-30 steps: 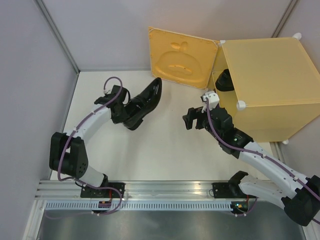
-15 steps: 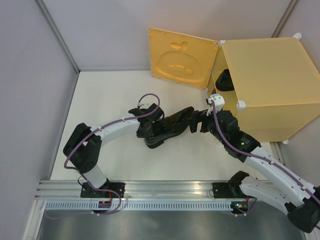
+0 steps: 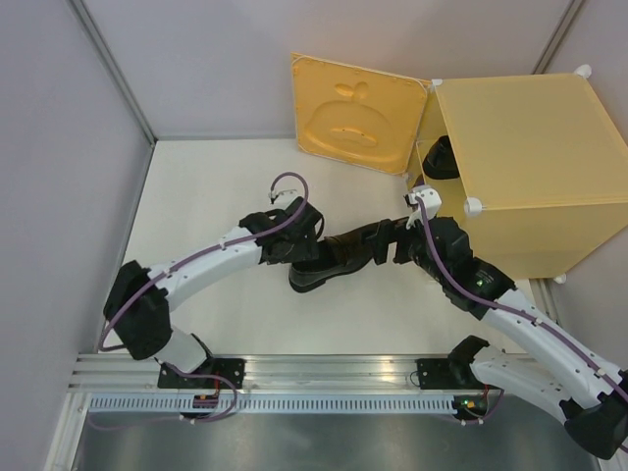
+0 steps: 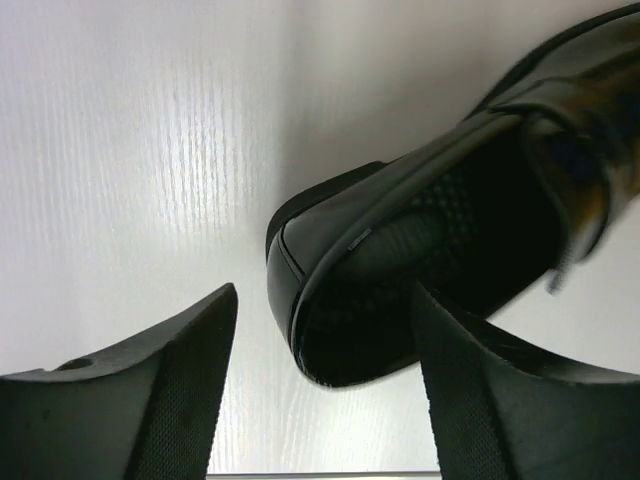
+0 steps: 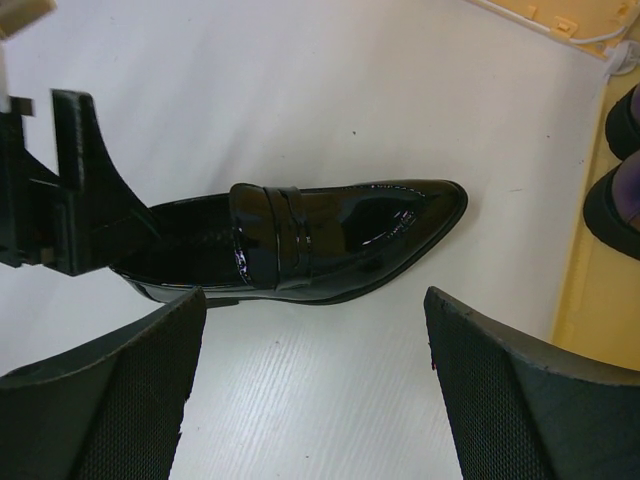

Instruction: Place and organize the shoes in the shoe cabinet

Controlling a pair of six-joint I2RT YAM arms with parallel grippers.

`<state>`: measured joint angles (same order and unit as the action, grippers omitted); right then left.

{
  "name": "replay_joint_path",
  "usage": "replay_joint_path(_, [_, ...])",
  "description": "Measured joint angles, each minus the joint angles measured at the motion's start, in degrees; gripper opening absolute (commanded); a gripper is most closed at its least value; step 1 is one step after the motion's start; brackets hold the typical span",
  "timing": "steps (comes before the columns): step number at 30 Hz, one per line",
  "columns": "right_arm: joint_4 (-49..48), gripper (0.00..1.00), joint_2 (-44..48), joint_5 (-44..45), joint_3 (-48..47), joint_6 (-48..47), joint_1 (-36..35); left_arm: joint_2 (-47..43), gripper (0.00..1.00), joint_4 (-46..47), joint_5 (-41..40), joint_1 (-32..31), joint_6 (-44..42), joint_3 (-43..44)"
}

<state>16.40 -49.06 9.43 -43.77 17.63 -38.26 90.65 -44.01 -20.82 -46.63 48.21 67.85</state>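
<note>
Left pincer [image 4: 325,298] and right pincer [image 5: 315,295] meet over one black shoe [image 5: 330,235] at the middle of the table [image 3: 226,196], both with jaws spread wide and neither closed on anything. The shoe lies flat on its sole, heel to the left and pointed toe to the right, aimed at the cabinet [image 3: 520,167]. From the left wrist, the heel sits between the left fingers: one finger [image 4: 160,390] stands clear of it with bare table between, while the other is hard against the rim, and contact there cannot be told. The right pincer hangs above the front half of the shoe, its fingers straddling the length, apparently lined up to take the shoe for the short carry to the right.

The cabinet stands at the far right of the table, its door [image 3: 358,113] swung open to the left so the opening faces the arms. Just inside, the right wrist view shows two dark shoes with purple showing [image 5: 622,195], side by side at the opening. How many more lie deeper in cannot be seen. The black shoe is on the table near the opening, well short of the sill.
</note>
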Motion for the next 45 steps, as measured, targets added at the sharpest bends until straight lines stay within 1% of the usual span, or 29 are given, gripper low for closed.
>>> replay_joint_path(1, [0.4,0.92,-0.2,-0.5,-0.4,0.2,0.0,-2.3,0.82,0.1,0.0,0.0,0.1,0.0])
replay_joint_path(5, [0.8,0.91,-1.4,-2.7,-1.9,1.2,0.0,-11.6,0.96,0.7,-0.2,0.0,0.0,0.0])
replay_joint_path(6, [0.7,0.90,-1.7,-3.2,-2.0,1.4,-0.2,-13.8,0.98,0.8,-0.2,0.1,-0.1,-0.1])
replay_joint_path(10, [0.3,0.88,-4.1,-3.8,-2.2,2.5,-1.9,-21.4,1.00,0.9,-0.3,2.1,-1.2,-2.0])
replay_joint_path(12, [0.2,0.88,-6.3,-3.8,-2.6,3.0,-3.7,-25.1,1.00,0.9,0.0,5.6,-2.4,-3.8])
replay_joint_path(14, [0.2,0.88,-8.9,-3.1,-3.7,3.4,-6.0,-28.6,1.00,0.8,1.0,11.2,-4.2,-6.2])
replay_joint_path(16, [0.2,0.88,-12.1,-2.2,-5.5,3.8,-8.9,-32.6,1.00,0.8,2.3,18.2,-6.5,-9.0])
replay_joint_path(18, [0.5,0.86,-16.1,-1.3,-8.3,4.2,-11.8,-36.2,1.00,0.4,3.4,22.9,-8.8,-11.6])
replay_joint_path(21, [1.3,0.84,-23.5,0.9,-14.0,5.2,-16.4,-40.4,1.00,0.0,4.9,26.8,-12.2,-15.4])
replay_joint_path(26, [3.6,0.81,-35.3,3.3,-23.3,6.7,-22.0,-42.3,1.00,-0.3,4.9,30.1,-17.2,-20.4])
replay_joint_path(31, [6.6,0.74,-45.5,4.5,-31.5,8.0,-24.4,-42.3,1.00,-0.4,4.6,30.4,-20.2,-21.1])
replay_joint_path(32, [7.2,0.71,-46.8,4.5,-32.5,8.2,-24.6,-42.4,1.00,-0.4,4.3,30.4,-20.5,-21.1])
replay_joint_path(38, [9.6,0.66,-54.9,4.6,-36.7,8.8,-25.0,-42.5,0.99,-0.2,2.8,31.5,-20.9,-21.4])
replay_joint_path(41, [10.1,0.60,-58.0,4.8,-38.2,8.7,-25.0,-43.1,0.99,-0.2,2.2,32.0,-20.9,-21.5])
replay_joint_path(44, [11.1,0.57,-61.0,5.8,-40.5,8.2,-25.0,-44.1,0.99,-0.2,1.5,32.2,-20.9,-21.7])
replay_joint_path(45, [11.6,0.53,-62.1,6.2,-41.5,8.0,-24.9,-44.4,0.99,-0.2,1.4,32.2,-20.9,-21.7])
